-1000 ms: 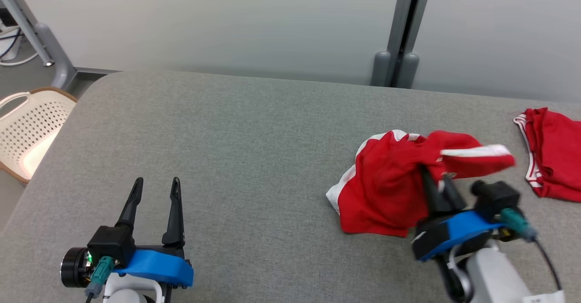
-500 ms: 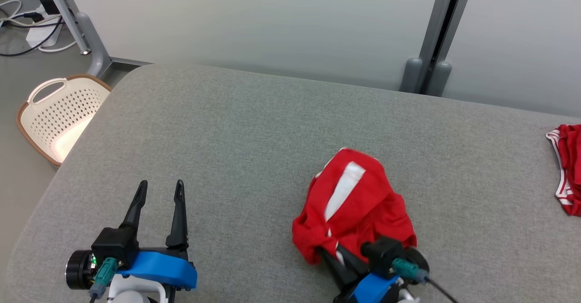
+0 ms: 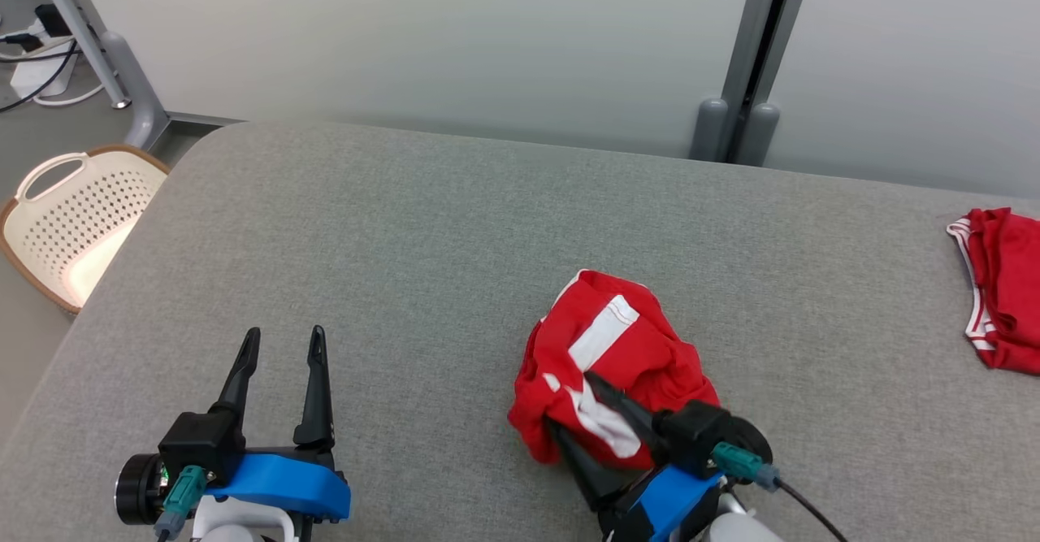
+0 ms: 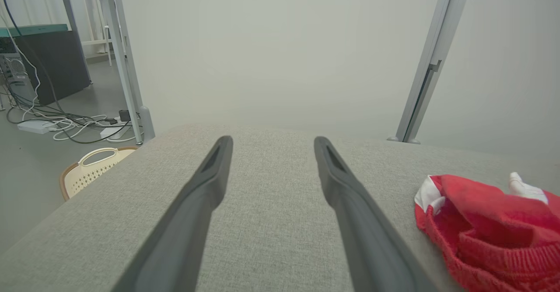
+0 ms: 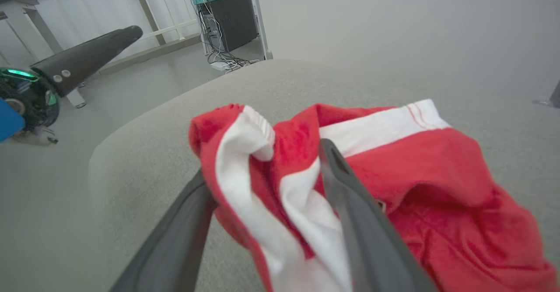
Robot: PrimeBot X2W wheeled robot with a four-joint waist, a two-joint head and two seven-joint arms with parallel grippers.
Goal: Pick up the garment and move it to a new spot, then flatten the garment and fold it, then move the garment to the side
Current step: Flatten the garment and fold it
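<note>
One garment (image 3: 617, 339): crumpled near the table's (image 3: 406, 241) front edge, right of middle; carried there from further right
Right gripper (image 3: 569, 400): just released; fingers apart, cloth draped between them
Left gripper (image 3: 280, 335): open, idle
Meaning: relocation looks done; flattening next

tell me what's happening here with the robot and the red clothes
The robot's right gripper sits at a crumpled red and white garment on the grey table. Its fingers are spread apart with a fold of cloth draped between them, so nothing is pinched. The left gripper is open over bare table to the left. A second red garment lies at the table's right edge, and a cream basket stands on the floor to the left.
</note>
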